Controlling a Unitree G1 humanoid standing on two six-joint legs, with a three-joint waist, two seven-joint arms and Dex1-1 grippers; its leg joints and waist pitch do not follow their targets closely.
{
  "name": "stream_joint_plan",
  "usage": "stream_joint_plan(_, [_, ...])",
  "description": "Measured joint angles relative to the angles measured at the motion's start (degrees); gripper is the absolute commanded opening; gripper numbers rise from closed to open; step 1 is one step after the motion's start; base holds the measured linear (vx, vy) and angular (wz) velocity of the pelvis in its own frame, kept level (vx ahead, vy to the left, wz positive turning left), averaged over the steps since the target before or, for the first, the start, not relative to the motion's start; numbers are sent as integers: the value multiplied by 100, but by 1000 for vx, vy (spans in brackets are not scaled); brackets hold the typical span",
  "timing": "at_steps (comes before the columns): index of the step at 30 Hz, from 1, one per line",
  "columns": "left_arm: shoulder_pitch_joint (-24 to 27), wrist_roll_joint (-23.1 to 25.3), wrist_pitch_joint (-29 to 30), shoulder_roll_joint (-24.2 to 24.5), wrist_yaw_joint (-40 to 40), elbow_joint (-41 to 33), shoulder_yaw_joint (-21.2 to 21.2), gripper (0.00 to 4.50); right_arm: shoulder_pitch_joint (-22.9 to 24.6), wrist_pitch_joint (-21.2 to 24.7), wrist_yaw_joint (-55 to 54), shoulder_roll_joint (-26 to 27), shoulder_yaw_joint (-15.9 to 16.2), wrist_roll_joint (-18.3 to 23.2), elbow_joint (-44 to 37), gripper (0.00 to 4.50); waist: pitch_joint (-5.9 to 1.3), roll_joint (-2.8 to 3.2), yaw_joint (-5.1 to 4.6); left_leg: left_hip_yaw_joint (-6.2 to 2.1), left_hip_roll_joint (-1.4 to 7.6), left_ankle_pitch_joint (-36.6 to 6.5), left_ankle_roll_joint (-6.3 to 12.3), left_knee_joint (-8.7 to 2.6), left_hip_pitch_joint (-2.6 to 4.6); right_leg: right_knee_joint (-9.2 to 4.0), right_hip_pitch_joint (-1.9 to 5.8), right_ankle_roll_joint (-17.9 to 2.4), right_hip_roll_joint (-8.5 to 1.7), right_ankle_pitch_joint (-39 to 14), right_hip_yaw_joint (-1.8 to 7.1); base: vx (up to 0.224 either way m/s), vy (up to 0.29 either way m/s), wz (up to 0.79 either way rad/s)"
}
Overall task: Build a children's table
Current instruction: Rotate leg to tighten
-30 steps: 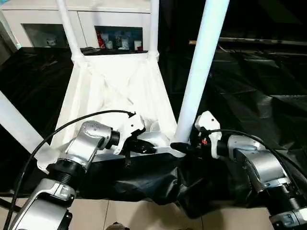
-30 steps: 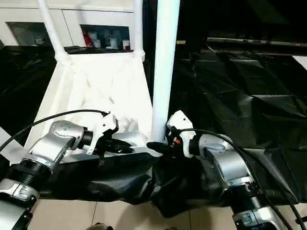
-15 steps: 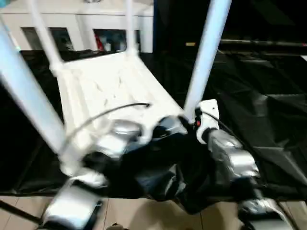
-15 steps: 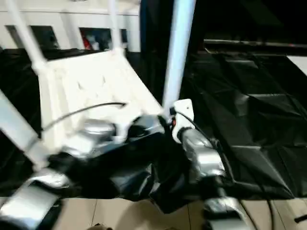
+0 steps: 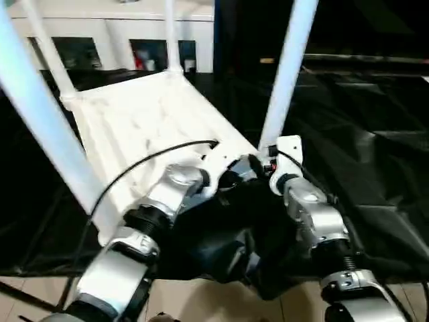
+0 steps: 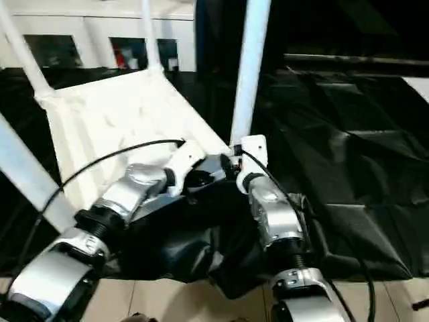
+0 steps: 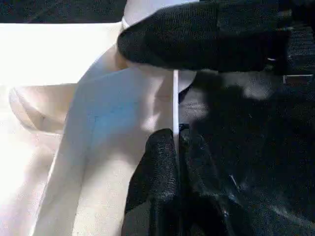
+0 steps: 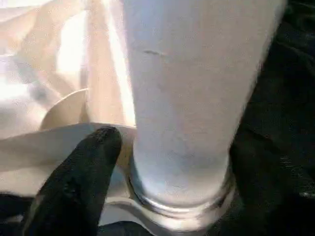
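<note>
The children's table lies upside down: white ribbed tabletop (image 5: pixel 147 121) with legs standing in its corner sockets. The near right leg (image 5: pixel 285 74) rises from its socket (image 8: pixel 182 206). My left gripper (image 5: pixel 234 180) is shut on the tabletop's thin rim (image 7: pixel 175 98) beside that corner. My right gripper (image 5: pixel 258 163) stands open around the base of the same leg (image 8: pixel 187 98). One black finger (image 8: pixel 78 182) lies just clear of the socket collar; the other is hidden in the dark. That finger (image 7: pixel 197 34) also crosses the left wrist view.
The other legs stand at near left (image 5: pixel 47 127), far left (image 5: pixel 50 60) and far right (image 5: pixel 171 33). A white glass-door cabinet (image 5: pixel 134 40) lines the back. Crumpled black sheeting (image 5: pixel 362 134) covers the ground around the table, with pale tiles (image 5: pixel 201 302) nearest me.
The table has swung round, so the tabletop looks turned. Both forearms have drawn closer together at the near right corner. My left gripper keeps its hold on the rim.
</note>
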Motion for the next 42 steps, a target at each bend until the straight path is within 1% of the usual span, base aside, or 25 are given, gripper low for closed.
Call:
stream_joint_plan(2, [34, -10, -92, 115, -247, -40, -32, 0, 16, 0, 311, -198, 135, -38, -43, 415, 0, 1, 16, 0, 0, 0, 0, -8, -1, 0, -4, 0, 0, 0, -1, 0, 0, 0])
stream_joint_plan(4, [89, -35, -140, 234, -531, -132, -64, 0, 139, 3, 797, -461, 285, -74, -262, 415, 1, 1, 48, 0, 0, 0, 0, -10, -5, -2, -7, 1, 1, -1, -1, 0, 0, 0])
stream_joint_plan(6, [159, -50, -220, 379, -808, -223, -81, 0, 222, 18, 1325, -722, 459, -74, -466, 415, 1, 2, 54, 2, 0, 1, 0, -9, -7, -3, -8, 1, 0, -2, 0, 0, 0, 0])
stream_joint_plan(8, [259, -99, -281, 549, -1176, -382, -101, 0, 429, 22, 2081, -1199, 744, -39, -914, 415, 2, 2, 72, 2, 1, 1, 1, -8, -14, -7, -9, 2, 0, -5, -1, 0, 0, 0])
stream_joint_plan(9, [383, -174, -300, 692, -1493, -549, -107, 0, 579, 45, 2578, -1508, 873, 58, -1171, 415, 2, 2, 69, 2, 1, 1, 1, -9, -11, -8, -7, 2, 0, -9, 0, 0, 0, 0])
stream_joint_plan(11, [445, -269, -326, 882, -1741, -607, -99, 0, 668, 95, 2884, -1665, 877, 87, -1240, 415, 4, -1, 57, 3, 2, 1, 1, -6, -12, -6, -11, 2, 0, -10, 0, 0, 0, 0])
stream_joint_plan(15, [552, -308, -317, 971, -1999, -784, -104, 0, 712, 153, 3250, -1743, 973, 163, -1361, 415, 8, -4, 52, 5, 2, 1, 1, -4, -16, -3, -18, 1, 0, -10, 1, 0, 0, 0])
stream_joint_plan(17, [643, -323, -311, 1046, -2201, -927, -118, 0, 776, 176, 3488, -1852, 979, 285, -1486, 415, 8, -4, 74, 6, 3, 1, 1, -6, -17, -4, -17, 3, 0, -14, 0, 0, 0, 0])
stream_joint_plan(21, [740, -342, -284, 1126, -2336, -1081, -118, 0, 788, 284, 3750, -1884, 965, 509, -1615, 415, 8, -4, 74, 6, 3, 1, 1, -4, -20, -5, -17, 2, -1, -15, 1, 0, 0, 0])
stream_joint_plan(22, [764, -352, -276, 1140, -2362, -1121, -118, 0, 792, 302, 3797, -1899, 965, 552, -1644, 400, 8, -4, 75, 7, 3, 1, 1, -4, -20, -5, -17, 2, -1, -16, 1, 0, 0, 0])
stream_joint_plan(23, [790, -358, -270, 1155, -2371, -1165, -118, 0, 793, 311, 3832, -1898, 965, 571, -1692, 400, 8, -4, 72, 7, 3, 1, 1, -4, -19, -5, -18, 2, -1, -16, 1, 0, 0, 0])
stream_joint_plan(24, [801, -364, -261, 1161, -2392, -1184, -118, 0, 792, 311, 3869, -1891, 965, 581, -1743, 380, 8, -4, 72, 7, 3, 1, 1, -4, -19, -5, -18, 2, -1, -16, 0, 0, 0, 0])
stream_joint_plan(26, [821, -367, -230, 1162, -2426, -1224, -124, 0, 791, 310, 3886, -1889, 965, 583, -1753, 378, 8, -4, 72, 7, 3, 1, 1, -4, -19, -5, -17, 2, -1, -16, 1, 0, 0, 0])
stream_joint_plan(28, [834, -367, -206, 1167, -2471, -1249, -124, 0, 791, 310, 3886, -1879, 964, 582, -1752, 349, 8, -4, 70, 7, 3, 1, 1, -4, -19, -4, -17, 2, -1, -16, 1, 0, 0, 0])
stream_joint_plan(29, [838, -367, -199, 1168, -2486, -1260, -124, 0, 791, 310, 3886, -1865, 964, 582, -1749, 349, 8, -4, 71, 7, 3, 1, 1, -4, -19, -4, -18, 2, -1, -16, 0, 0, 0, 0])
stream_joint_plan(30, [843, -367, -193, 1168, -2497, -1266, -124, 0, 791, 310, 3882, -1849, 963, 582, -1746, 332, 8, -4, 71, 7, 3, 1, 1, -4, -18, -4, -17, 2, -1, -16, 0, 0, 0, 0])
stream_joint_plan(33, [859, -367, -163, 1169, -2523, -1304, -124, 0, 791, 322, 3867, -1838, 929, 584, -1737, 306, 8, -4, 73, 7, 3, 1, 1, -3, -19, -4, -17, 2, -1, -16, 1, 0, 0, 0])
stream_joint_plan(34, [868, -367, -155, 1169, -2523, -1322, -124, 0, 791, 332, 3868, -1838, 927, 587, -1737, 306, 8, -4, 73, 7, 3, 1, 1, -3, -19, -4, -17, 3, -1, -16, 1, 0, 0, 0])
stream_joint_plan(38, [876, -367, -115, 1170, -2528, -1344, -125, 0, 791, 374, 3858, -1842, 891, 600, -1737, 273, 8, -4, 74, 8, 3, 1, 1, -2, -19, -4, -17, 4, -1, -17, 1, 0, 0, 0])
stream_joint_plan(39, [883, -367, -98, 1170, -2530, -1362, -125, 0, 791, 376, 3857, -1842, 890, 600, -1737, 253, 8, -4, 73, 8, 3, 1, 2, -2, -19, -4, -17, 4, -1, -17, 1, 0, 0, 0])
stream_joint_plan(42, [896, -367, -96, 1172, -2534, -1381, -125, 0, 792, 377, 3854, -1843, 877, 601, -1737, 243, 8, -4, 73, 8, 3, 1, 2, -1, -20, -4, -17, 4, -1, -18, 1, 0, 0, 0])
